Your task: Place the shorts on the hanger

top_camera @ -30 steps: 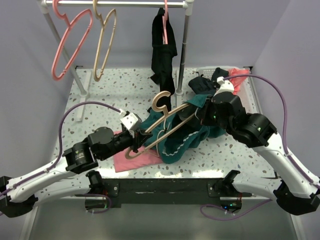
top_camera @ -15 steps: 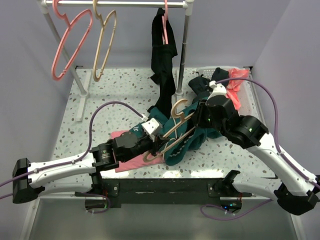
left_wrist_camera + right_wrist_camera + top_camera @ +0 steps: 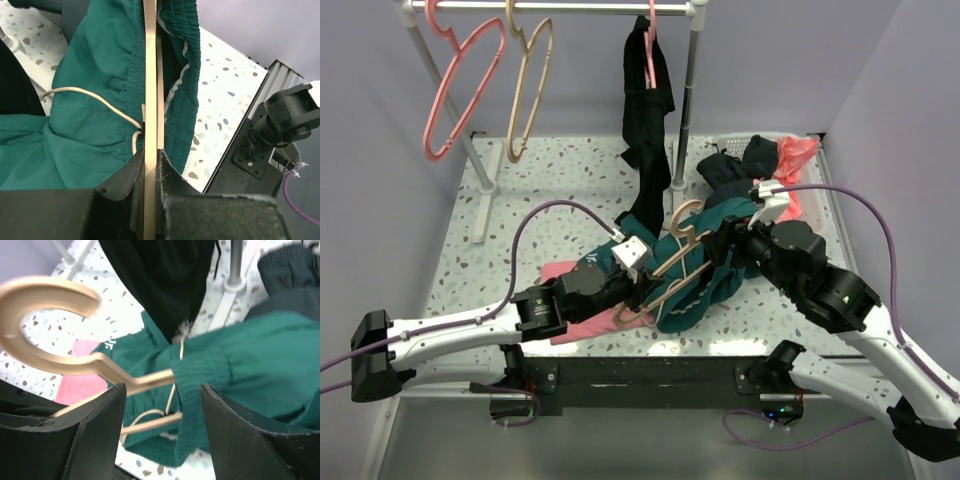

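Where the soft, gathered teal shorts (image 3: 705,288) drape over the thin, smooth tan hanger (image 3: 672,262), the left hand (image 3: 150,161) pinches the hanger's lower bar tight. The right hand (image 3: 162,390) stands wide and grips nothing, with the waistband and hanger neck between its fingers. Both things lie mid-desk (image 3: 550,190), partly over a flat pink cloth (image 3: 588,322). A long black garment (image 3: 648,90) hangs just behind the hook. The hanger's long axis runs near-left to far-right, and its hook curls toward the far side.

Lab cell, plain lilac walls (image 3: 365,150), speckled table (image 3: 560,180), garment rack (image 3: 692,85)
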Robot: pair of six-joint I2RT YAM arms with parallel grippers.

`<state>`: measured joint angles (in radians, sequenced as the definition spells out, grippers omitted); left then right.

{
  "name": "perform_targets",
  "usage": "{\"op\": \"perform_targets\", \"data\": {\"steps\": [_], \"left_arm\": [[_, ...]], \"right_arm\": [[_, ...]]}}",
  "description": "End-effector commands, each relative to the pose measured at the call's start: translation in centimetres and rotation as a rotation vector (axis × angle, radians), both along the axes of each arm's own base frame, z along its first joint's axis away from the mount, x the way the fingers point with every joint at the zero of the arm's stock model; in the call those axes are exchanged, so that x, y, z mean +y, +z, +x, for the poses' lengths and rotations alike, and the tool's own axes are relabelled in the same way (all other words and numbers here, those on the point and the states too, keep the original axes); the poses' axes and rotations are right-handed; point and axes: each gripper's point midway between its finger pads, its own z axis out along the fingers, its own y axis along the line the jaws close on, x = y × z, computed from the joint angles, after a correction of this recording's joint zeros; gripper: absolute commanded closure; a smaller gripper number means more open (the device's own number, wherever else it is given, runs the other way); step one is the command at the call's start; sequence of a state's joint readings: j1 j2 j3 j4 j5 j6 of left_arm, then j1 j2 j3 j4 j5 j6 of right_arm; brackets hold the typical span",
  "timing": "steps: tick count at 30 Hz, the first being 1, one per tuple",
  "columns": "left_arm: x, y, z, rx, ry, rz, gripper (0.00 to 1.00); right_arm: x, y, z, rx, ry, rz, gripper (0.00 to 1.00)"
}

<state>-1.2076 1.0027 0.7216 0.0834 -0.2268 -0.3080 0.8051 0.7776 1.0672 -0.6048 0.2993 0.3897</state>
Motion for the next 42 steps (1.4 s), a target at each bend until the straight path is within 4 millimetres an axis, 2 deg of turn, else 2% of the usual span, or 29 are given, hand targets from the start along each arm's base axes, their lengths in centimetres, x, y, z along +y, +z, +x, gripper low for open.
{"op": "perform_targets", "data": {"steps": [1,7,11,17,19,23,27,33,36,42], "left_arm": [[-1.7,4.2,-0.1,-0.016,-0.028,-0.114,1.0],[-2.9,3.6,0.1,0.025,-0.037,-0.048,1.0],[-3.5,3.8,-0.1,0.044,-0.056,-0.04,1.0],[-4.0,4.1,0.1,0.054,-0.062,-0.032,1.0],[-3.7,3.3,0.1,0.074,-0.06,-0.005,1.0],[-3.1,2.8,1.2,0.116,-0.047,-0.013,1.0],[-3.3,3.1,0.7,0.113,-0.095,-0.033,1.0],[-3.9,2.8,0.0,0.114,-0.151,-0.008,1.0],[-4.1,2.6,0.0,0.122,-0.157,0.002,1.0],[-4.7,2.6,0.1,0.142,-0.161,0.007,1.0]], "right_arm": [[1.7,2.8,0.8,-0.18,0.102,-0.003,0.34],[3.2,2.0,1.5,-0.216,0.171,-0.066,0.31],[3.5,0.6,1.7,-0.2,0.184,-0.085,0.31],[3.3,-0.7,1.9,-0.188,0.162,-0.09,0.32],[3.1,-0.8,1.8,-0.191,0.158,-0.087,0.32],[3.1,-1.2,1.2,-0.186,0.174,-0.069,0.33],[2.3,-1.7,1.5,-0.191,0.132,-0.077,0.33],[2.3,-2.0,2.6,-0.21,0.098,-0.101,0.35],[2.4,-2.2,3.0,-0.215,0.086,-0.109,0.37],[2.5,-3.5,3.4,-0.196,0.067,-0.109,0.54]]}}
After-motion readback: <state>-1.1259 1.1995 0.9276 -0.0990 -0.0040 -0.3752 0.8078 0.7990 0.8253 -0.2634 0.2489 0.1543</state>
